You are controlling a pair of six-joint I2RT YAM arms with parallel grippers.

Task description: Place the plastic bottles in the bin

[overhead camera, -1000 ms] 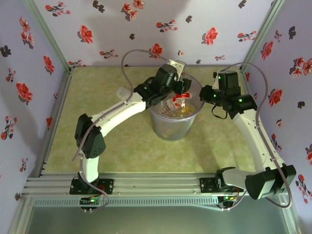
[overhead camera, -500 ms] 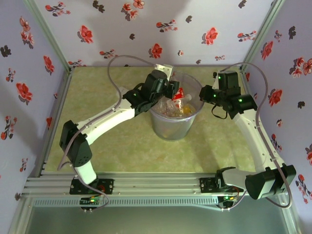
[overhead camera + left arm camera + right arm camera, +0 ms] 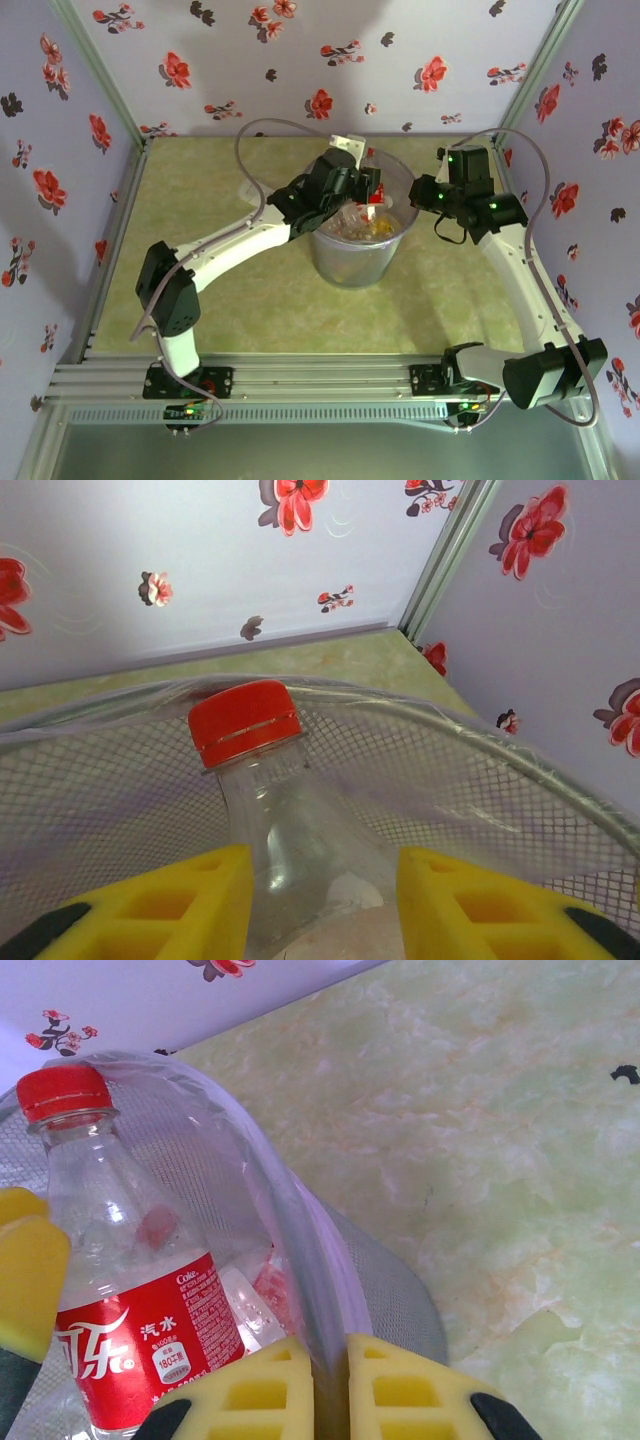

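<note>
The bin (image 3: 350, 262), a round translucent grey-lilac bucket, stands mid-table. My left gripper (image 3: 362, 190) hangs over its left rim, shut on a clear plastic bottle (image 3: 373, 193) with a red cap and red label. In the left wrist view the bottle (image 3: 270, 810) stands upright between the yellow fingers of the left gripper (image 3: 325, 900), cap level with the bin's rim (image 3: 500, 750). My right gripper (image 3: 330, 1390) is shut on the bin's rim (image 3: 290, 1210). The held bottle (image 3: 130, 1300) shows just inside the rim. More bottles (image 3: 250, 1310) lie in the bin.
Flowered walls and metal frame posts close in the green table (image 3: 200, 200) on three sides. Open table lies left of and in front of the bin. The right arm (image 3: 520, 270) reaches in along the right wall.
The left arm's elbow swung out to the left and partly back. Its gripper stayed over the bin's left side with the red-labelled bottle. The right arm has not moved.
</note>
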